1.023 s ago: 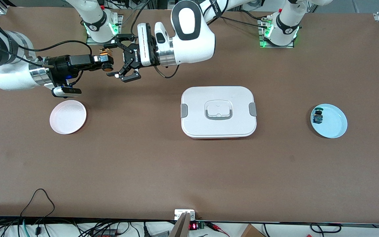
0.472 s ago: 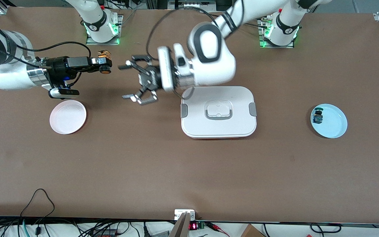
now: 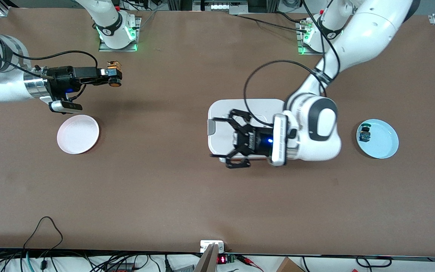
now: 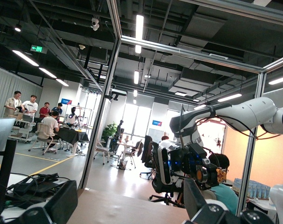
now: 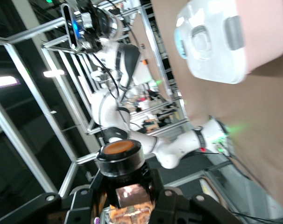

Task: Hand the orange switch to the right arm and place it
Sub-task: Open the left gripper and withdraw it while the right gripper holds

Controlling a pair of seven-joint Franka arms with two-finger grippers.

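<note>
My right gripper (image 3: 112, 77) is clamped on the orange switch (image 3: 114, 78), held up in the air over the brown surface (image 3: 164, 189) toward my right arm's end. In the front view the pink plate (image 3: 78, 134) sits on the surface at about seven o'clock from the switch, well clear of it. My right wrist view shows the switch (image 5: 124, 172) close up: its round orange cap and black body sit between my two black fingers (image 5: 167, 198), with the tan end tucked down between them.

My left gripper (image 3: 228, 141) hangs with its fingers spread apart and nothing between them. It is over the edge of the white lidded box (image 3: 221, 113) that faces my right arm's end; the box lies in the middle of the surface and has grey clips on its ends. From this gripper the switch lies at about ten o'clock in the front view, well apart. My left wrist view looks out level across the room and catches my right arm (image 4: 239, 114) with its gripper (image 4: 218, 175) farther off, a small spot of orange at its tip.

Toward my left arm's end lies a light blue plate (image 3: 385, 145) at about three o'clock from the box. A small blue-and-green switch (image 3: 364, 133) rests in the plate, near the rim that faces the box.
</note>
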